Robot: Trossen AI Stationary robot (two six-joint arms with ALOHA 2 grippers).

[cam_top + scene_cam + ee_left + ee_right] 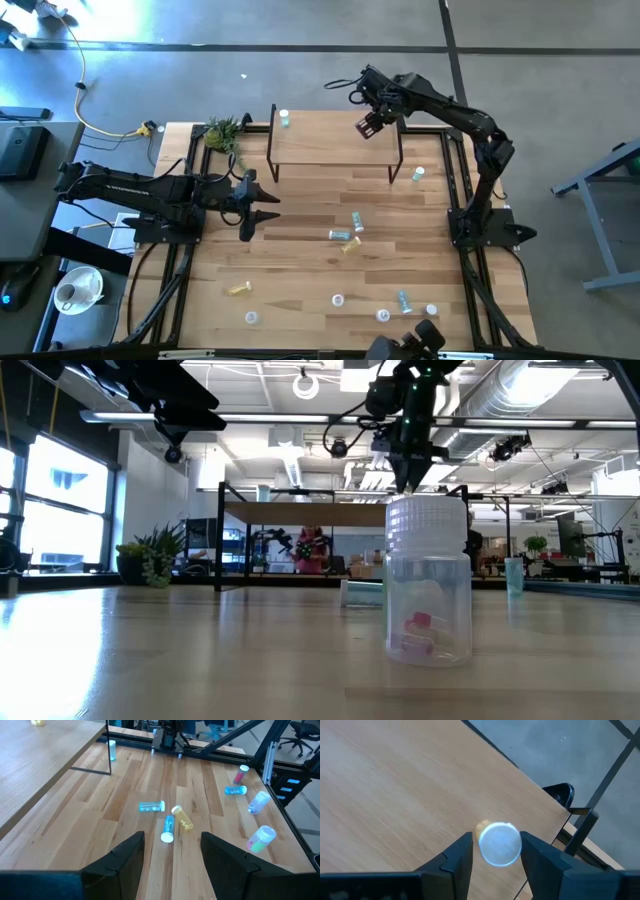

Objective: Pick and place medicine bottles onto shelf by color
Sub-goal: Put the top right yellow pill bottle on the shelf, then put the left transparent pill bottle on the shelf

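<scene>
The right arm reaches out over the low light-wood shelf, its claw pointing down – fingers spread around a yellow white-capped bottle – while the left claw hangs spread above the worktop.

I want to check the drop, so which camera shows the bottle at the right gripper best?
Right wrist view: the yellow bottle stands cap-up between the right gripper fingers, on the shelf. High and low views hide it; left wrist shows only a yellow speck.

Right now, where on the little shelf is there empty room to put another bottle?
Most of the shelf is bare: the whole middle stretch between the green bottle at its far left corner and the right gripper, which has a yellow bottle between its fingers near the right end. The tabletop's near-right part is crowded with scattered bottles.
</scene>
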